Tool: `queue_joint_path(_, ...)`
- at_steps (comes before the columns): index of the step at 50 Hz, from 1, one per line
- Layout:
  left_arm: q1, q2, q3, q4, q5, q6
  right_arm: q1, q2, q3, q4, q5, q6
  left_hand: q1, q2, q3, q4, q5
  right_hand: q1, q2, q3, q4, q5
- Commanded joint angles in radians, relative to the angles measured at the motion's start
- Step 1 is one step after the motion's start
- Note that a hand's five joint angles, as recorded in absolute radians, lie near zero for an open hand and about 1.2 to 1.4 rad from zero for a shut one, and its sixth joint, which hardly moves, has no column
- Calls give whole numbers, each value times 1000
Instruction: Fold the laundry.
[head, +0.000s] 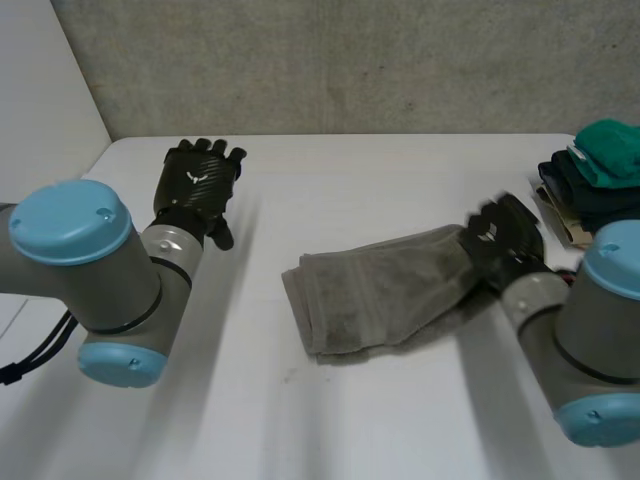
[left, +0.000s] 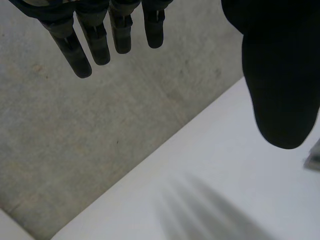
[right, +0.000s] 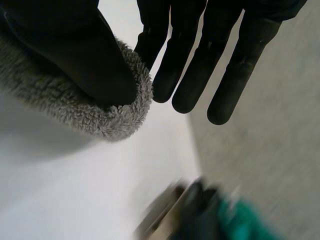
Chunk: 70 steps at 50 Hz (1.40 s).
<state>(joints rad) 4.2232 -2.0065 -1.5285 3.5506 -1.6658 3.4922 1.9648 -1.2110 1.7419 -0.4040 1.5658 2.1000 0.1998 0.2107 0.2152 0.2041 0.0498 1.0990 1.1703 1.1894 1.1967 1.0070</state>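
the folded grey terry towel (head: 375, 290) lies in the middle of the white table (head: 400, 170); the right hand (head: 505, 240) pinches its right end between thumb and finger. the left hand (head: 197, 185) hovers far left, fingers straight and apart.

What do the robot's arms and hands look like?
The left arm and right arm are fat grey tubes with round joints topped by light-blue caps. The left hand and right hand are black, shaped like gloves with fingers and a thumb, and each has a small white mark on its back.
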Motion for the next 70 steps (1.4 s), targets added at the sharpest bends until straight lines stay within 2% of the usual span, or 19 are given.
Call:
queue_joint_path(1, -8, 41, -30, -1, 23, -38, 230, 57, -91, -113, -228, -28, -7, -18, -22, -11, -31, 297, 226, 207, 200, 215)
queue_joint_path(4, -6, 41, -50, -1, 21, -38, 314, 184, -91, -107, -363, -43, -7, -18, -22, -11, -31, 297, 226, 207, 200, 215)
queue_joint_path(8, -5, 41, -76, 2, 23, -38, 382, 218, -79, -93, -362, -44, -10, -21, -25, -14, -34, 295, 224, 205, 198, 213)
queue_joint_path(11, -6, 41, -82, 5, 24, -39, 381, 209, -78, -85, -317, -25, -13, -24, -28, -17, -37, -354, -425, -445, -452, -437)
queue_joint_path(12, -6, 41, -82, 7, 24, -39, 379, 208, -76, -82, -285, 1, -13, -24, -28, -17, -37, -775, -846, -865, -873, -857)
queue_joint_path(13, -8, 41, -81, 8, 24, -41, 378, 202, -76, -82, -274, 23, -13, -24, -28, -17, -37, -878, -949, -968, -976, -960)
queue_joint_path(18, -29, 41, -64, 10, 24, -67, 272, 56, -58, -81, -237, 299, -13, -24, -28, -17, -37, -924, -996, -1015, -1022, -1007)
queue_joint_path(19, -40, 41, -59, 10, 26, -76, 226, 6, -51, -81, -234, 443, -13, -24, -28, -17, -37, -924, -996, -1015, -1022, -1007)
queue_joint_path(23, -95, 40, -35, 11, 29, -136, 148, -21, -67, -23, -230, 777, -10, -21, -25, -14, -34, -924, -996, -1015, -1022, -1007)
queue_joint_path(28, -175, 19, 7, 2, 32, -199, 69, -10, -134, 120, -228, 942, -7, -18, -22, -11, -31, -924, -996, -1015, -1022, -1007)
queue_joint_path(33, -245, -95, 67, -18, 31, -202, 34, 112, -237, 270, -230, 939, 8, -3, -8, 4, -17, -924, -996, -1015, -1022, -1007)
queue_joint_path(36, -268, -170, 109, -90, 23, -200, 32, 197, -321, 372, -228, 917, 17, 6, 1, 12, -8, -924, -996, -1015, -1022, -1007)
queue_joint_path(42, -265, -258, 174, -258, -8, -196, 35, 319, -421, 502, -233, 868, 28, 17, 13, 24, 4, -924, -996, -1015, -1022, -1007)
queue_joint_path(45, -246, -281, 199, -338, -61, -191, 39, 344, -435, 516, -227, 809, 34, 23, 19, 30, 10, -924, -996, -1015, -1022, -1007)
queue_joint_path(52, -230, -247, 206, -381, -95, -190, 39, 295, -418, 484, -167, 683, 25, 15, 10, 21, 1, -924, -996, -1015, -1022, -1007)
queue_joint_path(57, -226, -157, 226, -374, -89, -191, 51, 177, -334, 351, -115, 641, 17, 6, 1, 12, -8, -924, -996, -1015, -1022, -1007)
queue_joint_path(61, -219, -115, 255, -374, -34, -191, 92, 75, -215, 248, -115, 591, 2, -9, -13, -2, -23, -924, -996, -1015, -1022, -1007)
queue_joint_path(65, -184, -77, 281, -372, 87, -190, 153, 38, -89, 136, -115, 525, 5, -6, -10, 1, -20, -924, -996, -1015, -1022, -1007)
queue_joint_path(70, -137, -48, 338, -380, 292, -196, 192, 41, 34, 36, -121, 509, 17, 6, 1, 12, -8, -924, -996, -1015, -1022, -1007)
